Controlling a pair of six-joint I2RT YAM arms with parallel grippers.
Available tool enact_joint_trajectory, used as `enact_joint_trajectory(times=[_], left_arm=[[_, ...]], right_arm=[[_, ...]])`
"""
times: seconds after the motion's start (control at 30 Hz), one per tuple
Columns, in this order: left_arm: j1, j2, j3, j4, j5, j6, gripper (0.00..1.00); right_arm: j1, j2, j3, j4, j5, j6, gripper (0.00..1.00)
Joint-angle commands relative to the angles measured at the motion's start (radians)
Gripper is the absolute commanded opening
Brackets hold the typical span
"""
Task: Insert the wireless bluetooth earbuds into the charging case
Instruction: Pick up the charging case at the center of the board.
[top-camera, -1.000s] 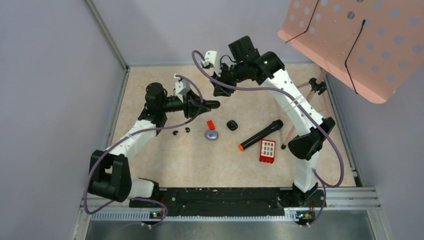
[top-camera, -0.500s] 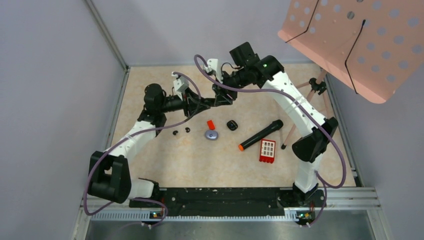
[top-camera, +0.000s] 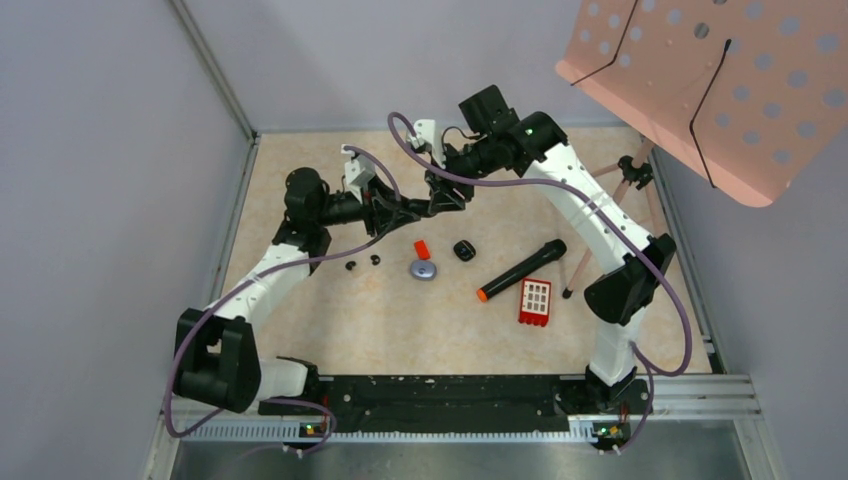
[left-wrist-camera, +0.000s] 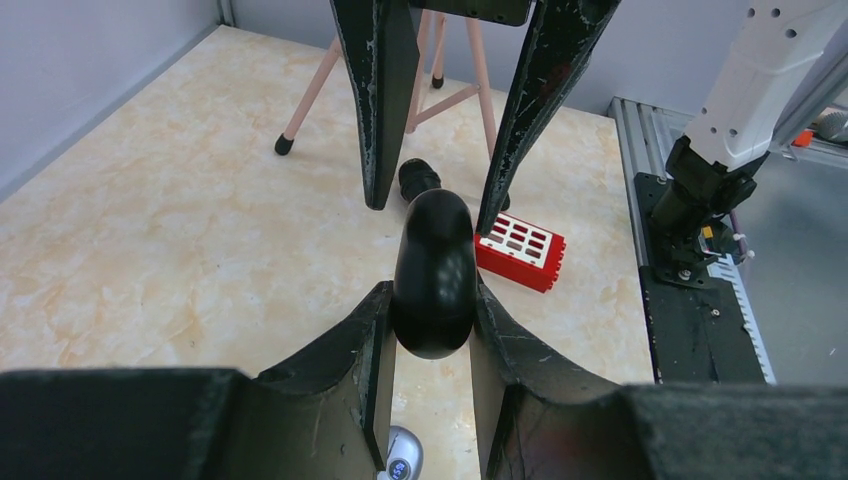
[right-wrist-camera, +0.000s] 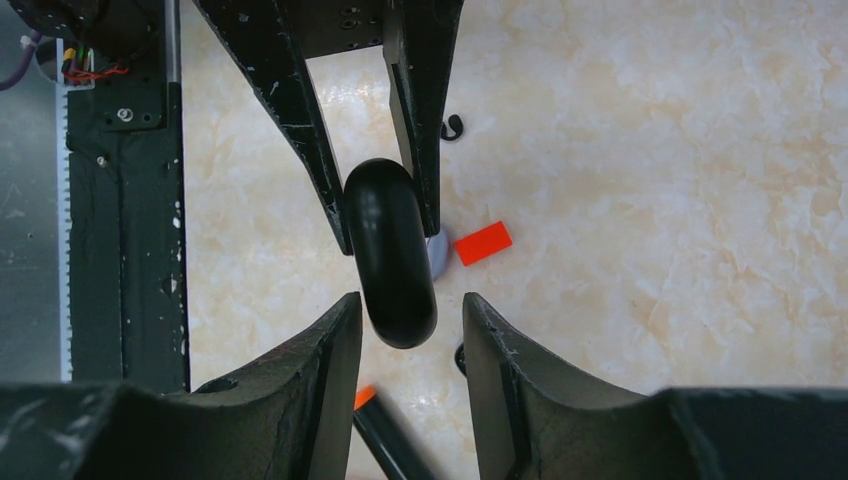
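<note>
My left gripper is shut on a glossy black oval charging case, held closed and level above the table. My right gripper faces it with its jaws open, one on each side of the case's free end and a small gap at each side. From above, both grippers meet at the case over the table's back middle. Two tiny black earbuds lie on the table left of centre. One earbud shows in the right wrist view.
Below the grippers lie a small red block, a grey-blue oval gadget and a small black object. A black microphone with an orange tip and a red grid block lie to the right. Pink stand legs rise at the back right.
My right gripper has shifted only slightly beside the left gripper, and its jaws have opened a little and now straddle the case's end. The left arm has hardly moved.
</note>
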Motion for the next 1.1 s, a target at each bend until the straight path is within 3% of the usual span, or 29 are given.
enact_joint_trajectory(times=[0.0,0.2,0.27,0.33,0.43,0.53,0.73,0.77,0.87,1.07], left_arm=[[-0.001,-0.034,0.005,0.05,0.007,-0.02,0.0],[0.0,-0.031,-0.002,0.044,-0.01,-0.014,0.0],[-0.001,-0.028,-0.003,0.044,-0.012,-0.017,0.0],[-0.001,-0.027,-0.003,0.057,-0.011,-0.029,0.0],[-0.001,-0.022,0.004,0.085,-0.008,-0.055,0.0],[-0.001,-0.018,0.008,0.089,-0.009,-0.058,0.0],[-0.001,-0.012,0.002,0.09,-0.029,-0.054,0.0],[-0.001,-0.011,0.001,0.087,-0.041,-0.055,0.05],[-0.001,-0.008,-0.01,0.077,-0.067,-0.039,0.33],[-0.005,-0.006,-0.022,0.065,-0.045,0.009,0.4]], right_arm=[[-0.004,-0.007,-0.007,0.031,-0.019,-0.019,0.39],[-0.005,-0.008,0.018,0.011,-0.059,-0.036,0.13],[-0.005,-0.006,0.033,0.004,-0.059,-0.035,0.14],[-0.005,-0.008,0.035,-0.001,-0.049,-0.033,0.35],[-0.003,-0.003,0.024,-0.012,-0.033,-0.039,0.41],[-0.003,0.012,0.024,-0.021,-0.035,-0.05,0.36],[-0.004,0.033,0.065,-0.039,-0.035,-0.059,0.13],[-0.003,0.034,0.073,-0.043,-0.034,-0.06,0.11],[-0.003,0.036,0.1,-0.053,-0.023,-0.06,0.07],[0.01,0.05,0.148,-0.098,0.027,-0.097,0.06]])
